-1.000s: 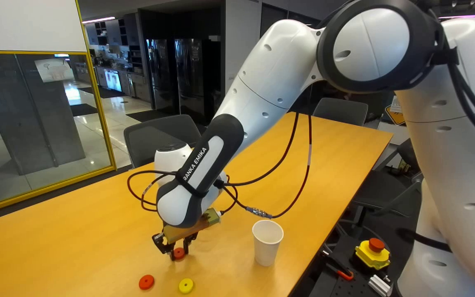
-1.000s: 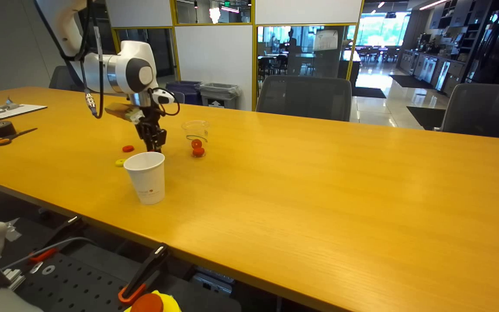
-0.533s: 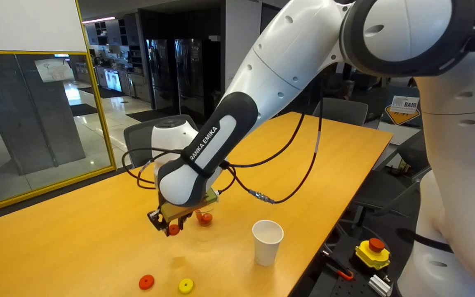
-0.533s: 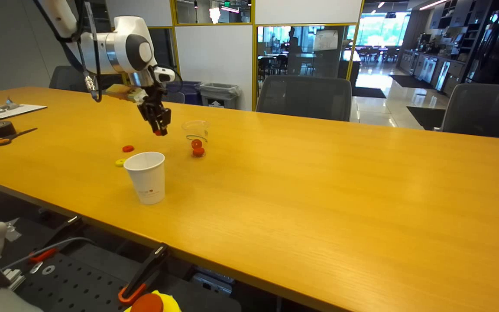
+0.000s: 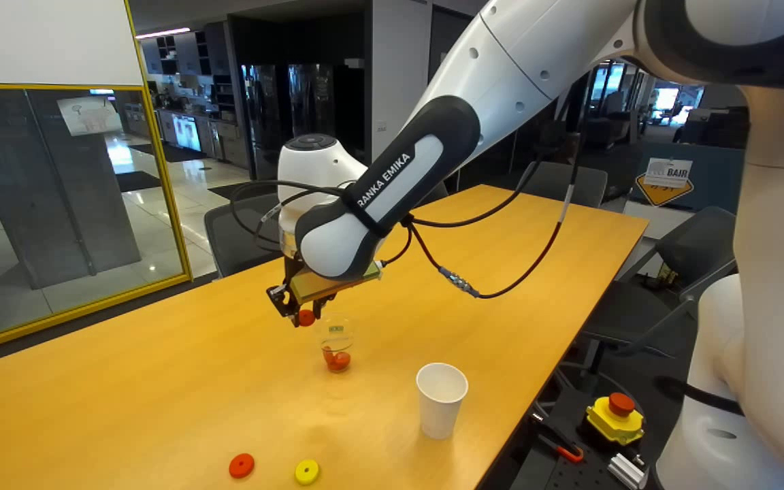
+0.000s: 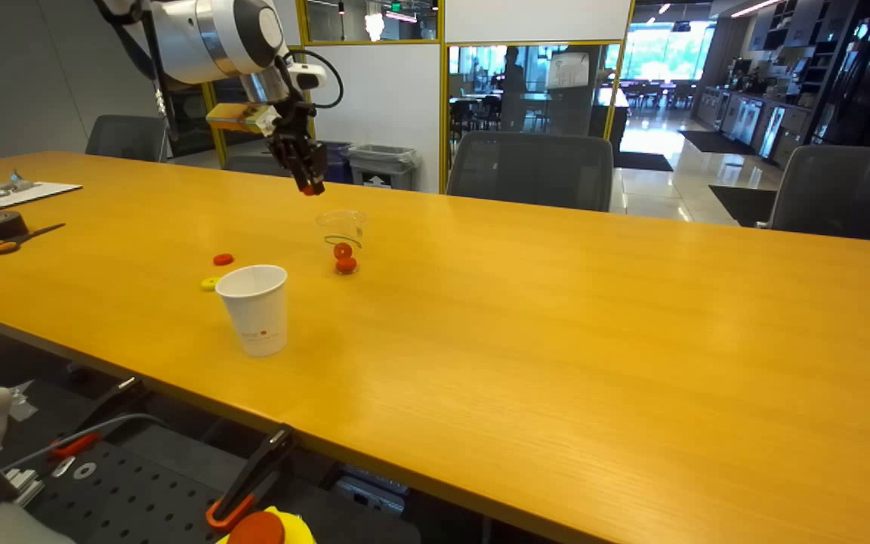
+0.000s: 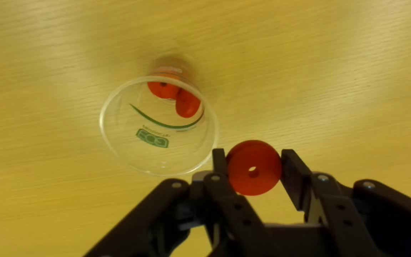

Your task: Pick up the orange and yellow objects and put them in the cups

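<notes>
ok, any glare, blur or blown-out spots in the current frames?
Wrist view: pale sheen on the table, the gripper dark and soft toward the frame's bottom, the red disc it grips clearly outlined; in an exterior view, the far window nearly blown out; in both exterior views, the clear cup shows only faintly against the table.

Wooden table [image 6: 593, 363], white cup [image 5: 439, 412], clear cup [image 7: 152, 139], orange-red disc [image 5: 236, 469], yellow disc [image 5: 302, 475]

An exterior view looks down on the table [image 5: 160, 381], the arm [image 5: 460, 129] large, upper right; an exterior view faces chairs [image 6: 529, 170] across it, the arm smaller, upper left; the wrist view looks closely down at the clear cup [image 7: 152, 137] all three share
</notes>
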You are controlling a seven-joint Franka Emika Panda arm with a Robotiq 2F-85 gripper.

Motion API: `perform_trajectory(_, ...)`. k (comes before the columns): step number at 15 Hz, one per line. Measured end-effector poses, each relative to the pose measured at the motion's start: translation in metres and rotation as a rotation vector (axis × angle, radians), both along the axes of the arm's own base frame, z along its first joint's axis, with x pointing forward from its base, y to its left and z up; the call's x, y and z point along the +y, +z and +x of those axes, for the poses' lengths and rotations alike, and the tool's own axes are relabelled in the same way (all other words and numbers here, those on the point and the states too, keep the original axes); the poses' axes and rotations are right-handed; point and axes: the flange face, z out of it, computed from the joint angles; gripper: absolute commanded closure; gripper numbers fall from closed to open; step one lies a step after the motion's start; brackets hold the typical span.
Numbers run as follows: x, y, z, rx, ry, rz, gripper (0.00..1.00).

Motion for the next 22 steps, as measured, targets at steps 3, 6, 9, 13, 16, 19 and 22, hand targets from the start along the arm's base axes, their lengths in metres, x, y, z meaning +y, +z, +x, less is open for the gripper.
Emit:
perform_trajectory(3,-0.033,0.002,0.001,0.001,-0.050,-0.003,0.80)
perform_trajectory(6,-0.059,-0.004,0.002,0.015,-0.090,-0.006,0.80)
perform_trajectory(9,-0.072,-0.010,0.002,0.028,-0.112,-0.010,0.80)
perform_trajectory(13,-0.073,-0.017,0.001,0.050,-0.109,-0.014,0.80)
perform_trajectory(16,-0.065,-0.022,-0.001,0.065,-0.092,-0.011,0.52)
perform_trajectory(19,-0.058,-0.026,-0.003,0.077,-0.080,-0.003,0.19)
perform_trajectory(22,-0.057,-0.028,-0.003,0.081,-0.077,-0.003,0.00)
